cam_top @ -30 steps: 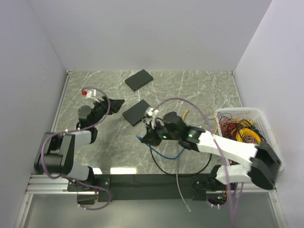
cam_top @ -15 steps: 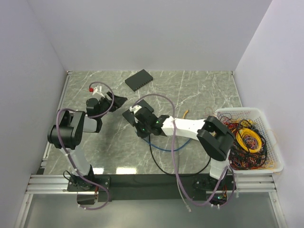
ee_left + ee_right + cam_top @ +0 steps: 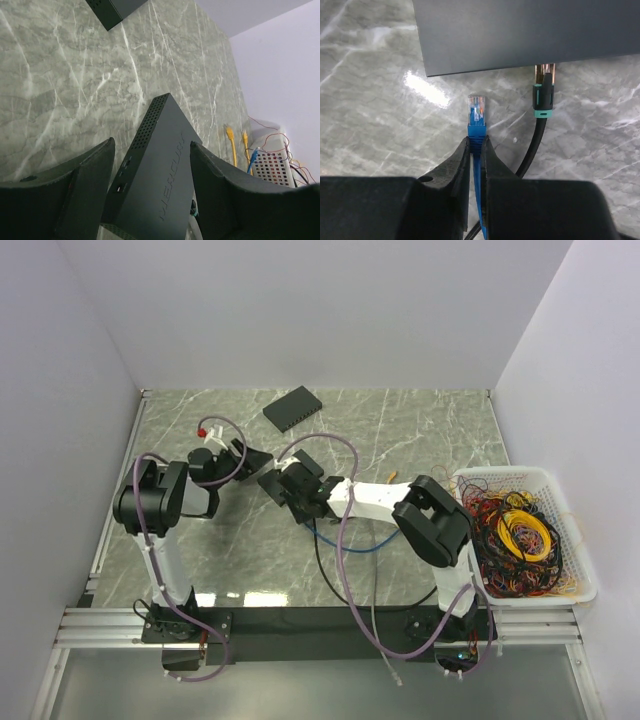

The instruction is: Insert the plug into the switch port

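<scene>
Grey-green marble-patterned tabletop [image 3: 420, 430] carries everything we see. Nearest the bottom edge of the top view, a thin black cable [image 3: 536, 140] loops across the stone toward the centre.

Just beyond it, the right gripper [image 3: 476, 142] has its fingers pinched tight on a thin blue cable [image 3: 476, 131], right behind that cable's clear tip. The tip points at the long edge of the small oblong dark-grey box [image 3: 160, 185]. It sits just short of that edge, near the box's corner at the upper left of the right wrist view. To the right of it, the black cable, with a teal collar, is plugged into that same edge. The free switch port openings are hidden beneath the edge, so we cannot see them.

Past the box, left of centre in the top view, the left gripper [image 3: 151, 145] points at it. Its fingers are spread wide, and neither is beside the box yet.

Farther right, the plug [image 3: 228, 131], the tip of the thin orange-yellow cable, lies on the stone just beside the white plastic basket [image 3: 500, 473] of tangled wires. It is well apart from both grippers and from the box, and a second yellow tip [image 3: 244, 139] lies next to it.

Farthest, at upper centre of the top view, lies a flat black slab [image 3: 292, 407].
</scene>
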`<state>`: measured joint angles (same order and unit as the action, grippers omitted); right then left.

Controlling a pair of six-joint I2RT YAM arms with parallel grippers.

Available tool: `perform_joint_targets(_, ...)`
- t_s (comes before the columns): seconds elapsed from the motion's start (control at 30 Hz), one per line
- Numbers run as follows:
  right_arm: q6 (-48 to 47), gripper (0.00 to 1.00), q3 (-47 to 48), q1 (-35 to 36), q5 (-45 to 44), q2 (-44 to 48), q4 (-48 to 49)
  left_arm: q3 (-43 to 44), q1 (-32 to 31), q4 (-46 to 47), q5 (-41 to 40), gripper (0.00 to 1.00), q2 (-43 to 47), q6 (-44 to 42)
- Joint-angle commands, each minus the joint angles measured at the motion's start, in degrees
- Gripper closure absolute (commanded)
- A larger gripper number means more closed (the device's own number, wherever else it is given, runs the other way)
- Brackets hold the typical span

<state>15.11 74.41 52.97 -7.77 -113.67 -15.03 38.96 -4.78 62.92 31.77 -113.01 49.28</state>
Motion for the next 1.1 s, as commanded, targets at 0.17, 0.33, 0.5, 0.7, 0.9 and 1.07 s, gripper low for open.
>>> perform_joint_targets(0.17, -0.2, 1.00, 4.3, -0.5, -3.7, -1.5, -1.4, 3.0, -0.1, 3.2, 3.0, 0.33, -2.5, -1.8)
perform_joint_targets(0.33, -0.3, 1.00, 5.6, -0.6, -3.8, -1.8, -1.3, 4.6, -0.8, -0.3, 3.5, 0.34, -3.1, -3.3)
perform_joint_targets(0.5, -0.8, 1.00, 6.7, -0.8, -4.6, -1.9, -2.1, 5.4, -1.6, 0.3, 4.6, 0.34, -5.3, -3.0)
perform_joint_targets(0.7, -0.7, 1.00, 7.8, -0.7, -3.4, -2.6, -2.5, 6.2, -2.8, -1.7, 3.3, 0.35, -6.3, -4.7)
perform_joint_targets(0.9, -0.2, 1.00, 8.1, -0.8, -2.7, -3.3, -3.2, 6.3, -3.5, -2.8, 2.1, 0.35, -6.1, -5.6)
perform_joint_targets(1.07, 0.2, 1.00, 8.0, -0.5, -2.4, -2.6, -3.4, 6.3, -3.6, -2.7, 1.7, 0.36, -6.3, -5.7)
